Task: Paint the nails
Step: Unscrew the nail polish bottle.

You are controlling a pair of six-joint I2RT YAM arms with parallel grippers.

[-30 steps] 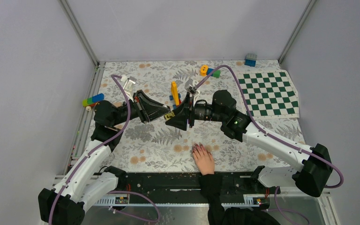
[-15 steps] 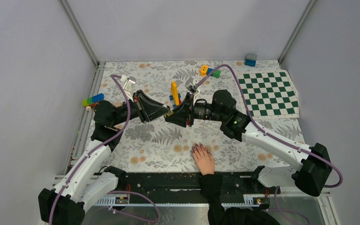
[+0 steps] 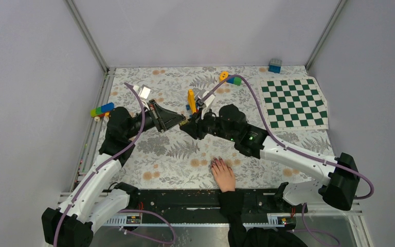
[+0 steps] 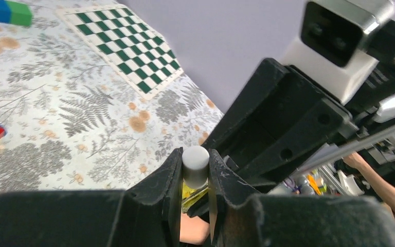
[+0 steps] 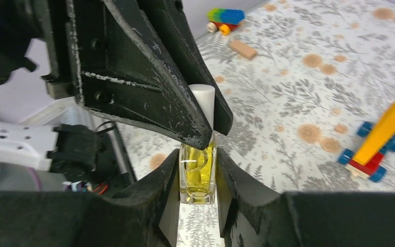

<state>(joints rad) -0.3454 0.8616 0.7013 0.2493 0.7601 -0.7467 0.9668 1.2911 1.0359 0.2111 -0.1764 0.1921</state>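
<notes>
Early days I reckon: left jaws clamped tight on the white cap [image 4: 195,158], right jaws squeezed shut round the little yellow polish bottle [image 5: 197,177], still capped above the worktop [image 3: 164,154], so uncapping and all the brushing is left, with the dark nails [image 3: 216,162] on the hand [image 3: 225,176] lying flat at the near edge.

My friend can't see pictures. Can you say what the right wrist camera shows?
The right pincer grips a small bottle of yellow liquid, while the left pincer pinches its white cap. Behind lies a flowery cloth with toy bricks.
</notes>
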